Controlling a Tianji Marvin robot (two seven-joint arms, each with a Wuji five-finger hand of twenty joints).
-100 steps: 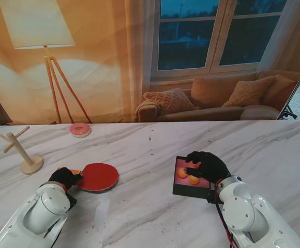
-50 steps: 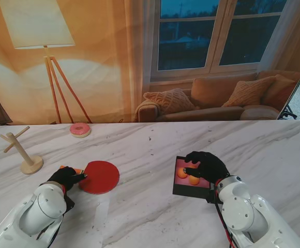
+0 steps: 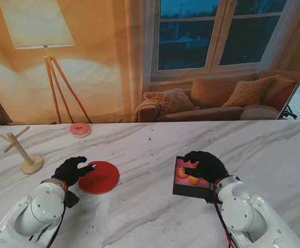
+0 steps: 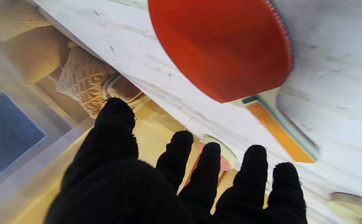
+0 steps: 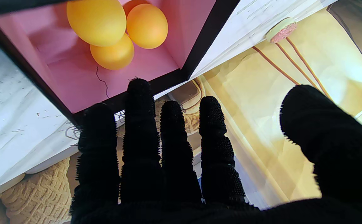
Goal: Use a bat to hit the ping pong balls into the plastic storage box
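My left hand (image 3: pixel 73 171) is spread, fingers (image 4: pixel 255 174) apart, holding nothing. It hovers over the bat's handle (image 4: pixel 279 130); from the stand that handle is hidden under the hand, and only the wrist view shows it lying free on the table (image 3: pixel 150 150). The bat (image 3: pixel 99 177) lies flat, red face up, its blade just to the right of my fingertips. The blade's far edge is cut off in the wrist view.

My right hand (image 3: pixel 204 164) is also spread and grips nothing; four fingers (image 5: pixel 140 130) lie side by side, the thumb well apart. It rests over the right part of the plastic storage box (image 3: pixel 183 190), covering that part of the pink interior from the stand. Whether the fingers touch the rim cannot be determined. Three ping pong balls (image 5: pixel 97 19) sit clustered inside the box; the stand view shows two and part of the third.

A wooden peg stand (image 3: pixel 25 154) and a pink doughnut (image 3: pixel 80 129) stand farther from me, to the left.
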